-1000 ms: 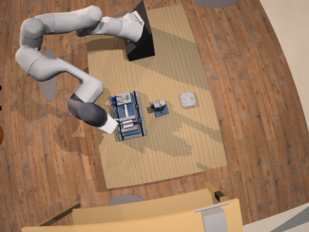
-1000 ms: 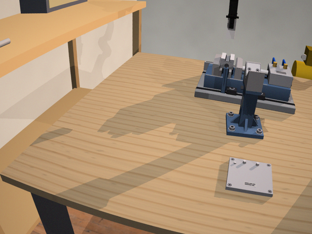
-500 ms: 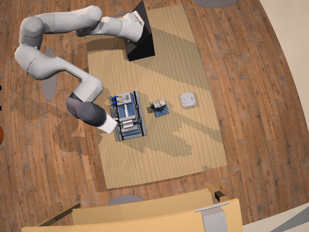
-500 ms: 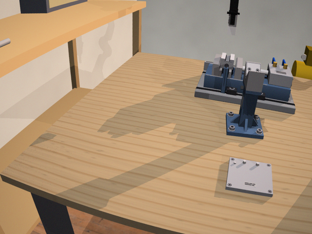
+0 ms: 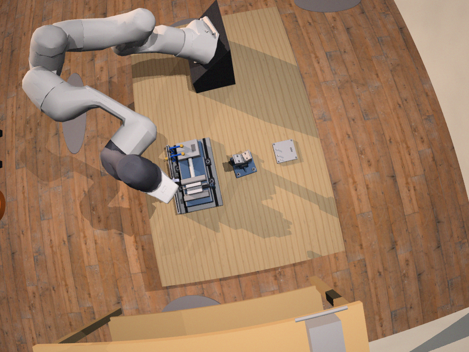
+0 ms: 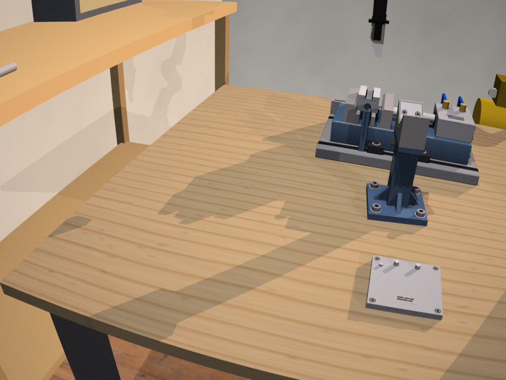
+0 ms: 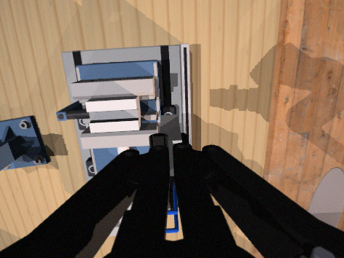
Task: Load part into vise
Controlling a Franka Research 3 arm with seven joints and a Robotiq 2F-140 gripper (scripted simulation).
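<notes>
The part [image 5: 194, 184] [image 6: 362, 92] [image 7: 112, 106] lies in the open vise, its milled slot facing up between two bright ridges. It is lengthwise between the fixed jaw [image 5: 196, 195] [image 6: 350, 108] [image 7: 113, 88] and the moving jaw [image 5: 193, 179] [image 6: 387, 109] [image 7: 109, 141]. Its long side is close to the fixed jaw; I cannot tell whether they touch. One end is at the work stop [image 6: 367, 106] [image 7: 77, 114], seemingly against it. The low bars are mostly hidden. My gripper [image 6: 377, 39] [image 7: 170, 128] is shut and empty, above the vise and beyond the part's other end.
The V-block [image 5: 242, 157] [image 6: 412, 131] stands on a blue post beside the vise, empty. The infeed plate [image 5: 285, 152] [image 6: 404, 282] bears no block, only its small pins. The air cylinder [image 5: 188, 149] [image 6: 454, 122] with blue hoses is at the vise's other end.
</notes>
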